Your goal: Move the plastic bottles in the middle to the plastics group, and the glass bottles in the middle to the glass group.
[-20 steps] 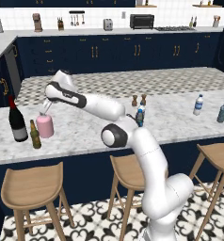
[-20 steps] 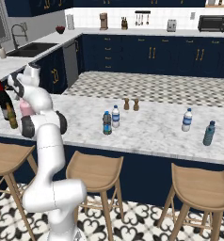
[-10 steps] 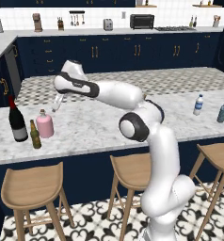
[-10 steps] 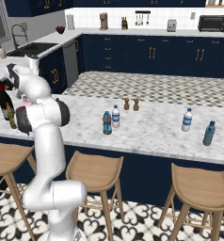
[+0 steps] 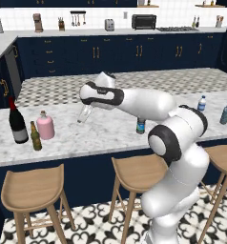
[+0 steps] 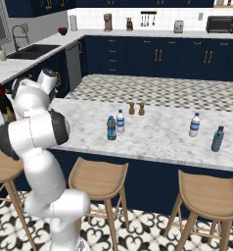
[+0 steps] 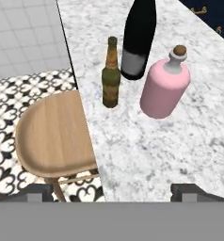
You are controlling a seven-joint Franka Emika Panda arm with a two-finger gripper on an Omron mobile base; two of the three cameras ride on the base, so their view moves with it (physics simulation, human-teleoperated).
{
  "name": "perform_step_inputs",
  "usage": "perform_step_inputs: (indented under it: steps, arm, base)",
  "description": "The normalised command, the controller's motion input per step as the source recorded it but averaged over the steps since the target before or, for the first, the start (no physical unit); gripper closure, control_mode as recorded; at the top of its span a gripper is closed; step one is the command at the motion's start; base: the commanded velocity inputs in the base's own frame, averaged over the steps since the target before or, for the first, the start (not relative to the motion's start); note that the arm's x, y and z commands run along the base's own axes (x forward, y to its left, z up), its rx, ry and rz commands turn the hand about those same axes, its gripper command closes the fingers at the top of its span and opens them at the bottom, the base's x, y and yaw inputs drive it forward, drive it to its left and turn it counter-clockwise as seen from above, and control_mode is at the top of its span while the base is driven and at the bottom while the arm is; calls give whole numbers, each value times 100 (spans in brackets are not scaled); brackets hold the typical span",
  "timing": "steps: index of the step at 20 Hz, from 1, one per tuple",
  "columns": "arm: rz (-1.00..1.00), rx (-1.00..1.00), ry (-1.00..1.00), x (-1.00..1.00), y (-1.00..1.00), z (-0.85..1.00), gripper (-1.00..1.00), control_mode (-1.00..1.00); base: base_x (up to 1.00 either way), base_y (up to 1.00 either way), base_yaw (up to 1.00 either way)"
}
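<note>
The squat pink glass bottle stands upright on the marble counter beside the glass group: a tall dark wine bottle and a small olive beer bottle. My gripper hangs open above the counter to the right of the pink bottle, with nothing between its fingers. The dark-topped blue plastic bottle stands mid-counter, partly behind my arm in the left base view. The plastics group, a clear bottle and a teal one, stands at the right end.
Another clear water bottle stands right by the blue one, with two small shakers behind them. Wooden stools line the counter's front edge. A sink lies on the far left counter.
My gripper has drawn back from the pink bottle, up and to the right. The pink bottle stays standing by the beer and wine bottles.
</note>
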Motion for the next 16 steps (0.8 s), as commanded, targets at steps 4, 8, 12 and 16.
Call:
perform_step_inputs:
  steps: [4,8,12,16]
  arm:
    - [-13,0,13,-3,-89,52,-100,-100]
    - [-15,-2,13,-13,-82,64,-100,-100]
    - [-19,-13,16,-21,-53,25,-100,-100]
    - [-22,-17,18,-39,-27,0,-100,-100]
  base:
    - [0,0,0]
    - [0,0,0]
    - [0,0,0]
    - [0,0,0]
